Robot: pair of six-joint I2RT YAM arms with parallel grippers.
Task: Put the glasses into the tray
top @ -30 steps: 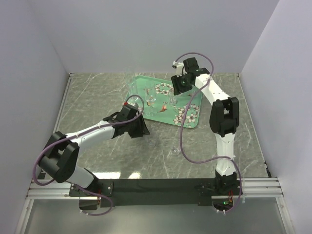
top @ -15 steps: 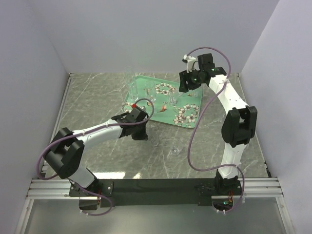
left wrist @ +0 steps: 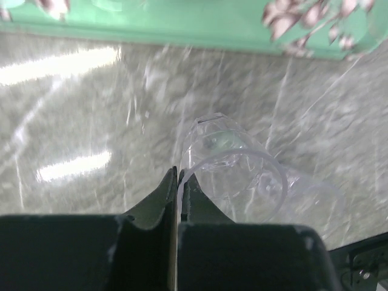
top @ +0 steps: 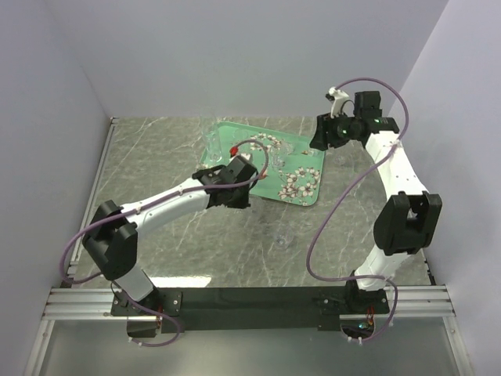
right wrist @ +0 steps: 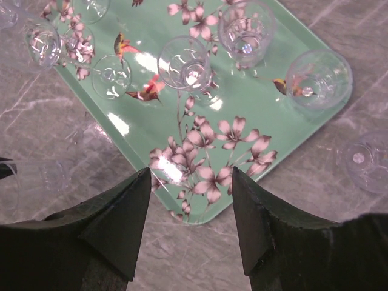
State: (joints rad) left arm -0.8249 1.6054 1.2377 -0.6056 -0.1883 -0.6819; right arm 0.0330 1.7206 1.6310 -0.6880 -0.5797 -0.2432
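Clear glass (left wrist: 233, 173) pinched at its rim by the closed left gripper (left wrist: 179, 179), beside the tray (left wrist: 182, 25).

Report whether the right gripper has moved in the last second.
Yes. The right gripper has swung right, from above the tray's far end to beyond its right rim.

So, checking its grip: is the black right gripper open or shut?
Open: the right gripper is spread wide, the mint-green floral tray visible through the gap.
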